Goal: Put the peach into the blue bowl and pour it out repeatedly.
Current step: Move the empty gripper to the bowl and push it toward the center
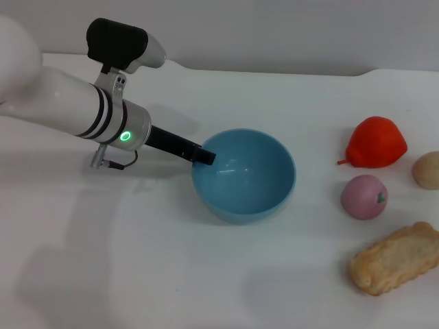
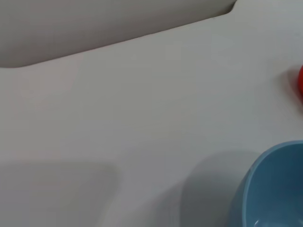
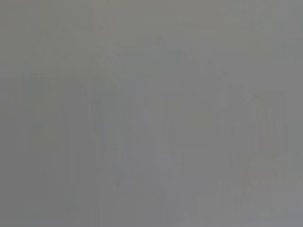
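Note:
The blue bowl [image 1: 248, 204] stands at the middle of the white table, empty, its opening tipped a little toward me. My left gripper [image 1: 204, 156] reaches in from the left, and its black fingers are at the bowl's left rim, still part open. Part of the bowl also shows in the left wrist view [image 2: 272, 189]. The peach [image 1: 365, 197], pale pink with a small green mark, lies on the table to the right of the bowl, apart from it. My right gripper is out of view, and the right wrist view shows only plain grey.
A larger red-orange pointed fruit [image 1: 375, 142] lies behind the peach; its edge shows in the left wrist view [image 2: 300, 82]. A beige ball [image 1: 427, 170] sits at the right edge. A bread-like piece [image 1: 396, 258] lies at the front right. The table's far edge [image 1: 274, 68] meets a grey wall.

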Motion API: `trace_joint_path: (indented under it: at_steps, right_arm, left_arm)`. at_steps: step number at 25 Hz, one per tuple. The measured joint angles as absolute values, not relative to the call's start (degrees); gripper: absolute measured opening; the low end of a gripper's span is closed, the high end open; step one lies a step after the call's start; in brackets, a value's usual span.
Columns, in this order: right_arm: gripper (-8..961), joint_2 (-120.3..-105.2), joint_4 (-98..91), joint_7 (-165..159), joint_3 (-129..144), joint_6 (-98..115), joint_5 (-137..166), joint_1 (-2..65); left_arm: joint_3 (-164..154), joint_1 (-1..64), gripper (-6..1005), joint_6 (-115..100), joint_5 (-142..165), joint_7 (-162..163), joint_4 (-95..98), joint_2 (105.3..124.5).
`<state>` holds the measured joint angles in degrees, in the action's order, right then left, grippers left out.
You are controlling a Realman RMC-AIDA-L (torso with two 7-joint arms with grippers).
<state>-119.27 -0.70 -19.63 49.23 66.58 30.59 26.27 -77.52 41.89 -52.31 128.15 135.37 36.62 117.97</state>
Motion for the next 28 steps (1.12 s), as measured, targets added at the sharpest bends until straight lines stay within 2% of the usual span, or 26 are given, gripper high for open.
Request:
trace_joint_path:
  at_steps: [8,13,21,27,28]
  right_arm:
    - [575,-119.27,-0.4,-19.7,49.7,66.5,31.0,26.5]
    - [575,-119.27,-0.4,-19.7,49.4,66.4,31.0,26.5]
    - [574,-119.27,-0.4,-19.7,49.3,66.4,30.7,26.6]
    - [574,-119.26,-0.4,-21.4,49.3,66.4,30.7,26.6]
    - [574,-119.25,-0.4,-22.1,49.3,66.3,30.7,26.6]
  left_arm:
    - [-77.5,41.9,602,-53.0,127.8,135.2,36.0,118.12]
    - [-77.5,42.1,421,-53.3,127.8,135.2,36.2,118.12]
    - [-77.6,42.6,225,-53.6,127.7,135.2,36.1,118.13]
    - [-77.2,44.2,14,-53.5,127.8,135.9,38.8,117.89]
    - [-77.0,44.9,11,-53.5,127.9,136.0,39.1,117.84]
